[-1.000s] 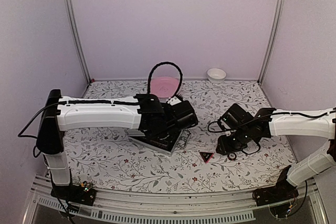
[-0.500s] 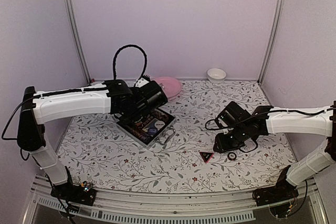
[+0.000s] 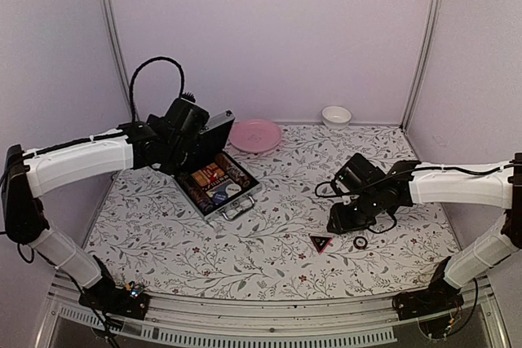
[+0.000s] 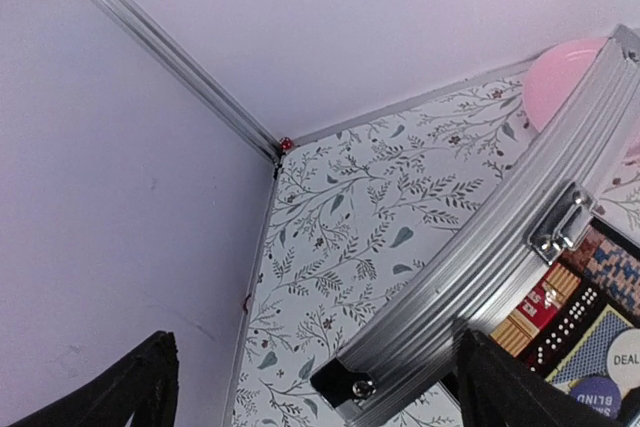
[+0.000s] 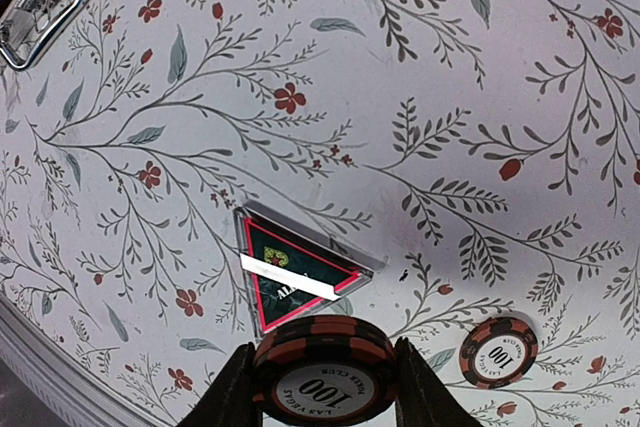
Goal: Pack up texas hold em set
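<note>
Now that the left arm has drawn back toward the left rear corner, the case [image 3: 218, 189] no longer sits hidden under it near the middle of the worktop [image 3: 245, 270]. It has shifted left and back, and lies just in front of the pink plate [image 3: 255, 134] with its lid [image 3: 214, 126] raised on the far side. Chips and card decks show in the black lining, and the handle [image 3: 236, 208] faces the near edge. The left fingers [image 4: 135, 387] stand wide apart and grip nothing. In the left wrist view the ribbed aluminium edge of the lid runs up between them, though contact with the lid cannot be made out. The right arm has hardly moved, only easing slightly left, and the right fingers [image 5: 232, 397] stay clamped on a red and dark chip stack [image 5: 322, 377] held low over the worktop. Directly below it lies the triangle [image 5: 300, 277], with a loose chip [image 5: 498, 352] just beside on the cloth, both well apart from the case. With the case open and exposed, packing can probably go ahead: the held stack, the loose chip and the triangle are not yet in the case, and the right arm has a long reach leftward to deliver them. The white bowl [image 3: 336, 115] at the back plays no part.
</note>
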Available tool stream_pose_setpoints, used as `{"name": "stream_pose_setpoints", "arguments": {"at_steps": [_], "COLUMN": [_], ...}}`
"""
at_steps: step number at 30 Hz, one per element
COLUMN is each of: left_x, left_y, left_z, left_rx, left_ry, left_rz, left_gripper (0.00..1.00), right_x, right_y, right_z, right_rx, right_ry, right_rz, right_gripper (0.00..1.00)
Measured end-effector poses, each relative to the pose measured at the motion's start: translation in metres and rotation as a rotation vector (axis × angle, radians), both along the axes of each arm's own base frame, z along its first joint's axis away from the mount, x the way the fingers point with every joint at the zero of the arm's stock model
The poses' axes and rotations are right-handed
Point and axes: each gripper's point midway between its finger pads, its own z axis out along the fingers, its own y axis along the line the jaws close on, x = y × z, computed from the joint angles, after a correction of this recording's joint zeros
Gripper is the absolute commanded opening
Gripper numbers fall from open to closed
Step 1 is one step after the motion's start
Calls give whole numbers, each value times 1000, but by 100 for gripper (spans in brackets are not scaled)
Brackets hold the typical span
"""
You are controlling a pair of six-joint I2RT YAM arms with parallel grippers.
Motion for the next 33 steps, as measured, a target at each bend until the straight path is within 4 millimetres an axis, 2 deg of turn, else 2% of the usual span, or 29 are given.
{"name": "stream_pose_setpoints", "arguments": {"at_steps": [6,12,16,21,24,33], "left_x": [30,48,52,51,47,30], "left_y": [31,49,45,40,37,19], "left_z": [19,11,2,6,16,63], "left_rx": [-31,-28,-31,-66,-106,-297], "left_ry": [-80,-64,-36,-35,-43,-104], "left_rz": [57,76,53,15,-19,-155], "left_gripper": [97,97,97,97,97,96], "right_x": [0,-1,-1,0,1,0], "right_y": [3,4,5,6,7,15], "right_z": [0,-3,-2,-2,-2,-1], "right_rx": [7,8,11,15,17,49], "right_ry": [9,21,20,16,15,19], "right_rz": [2,4,4,4,5,29], "right_gripper": [33,33,33,33,33,33]}}
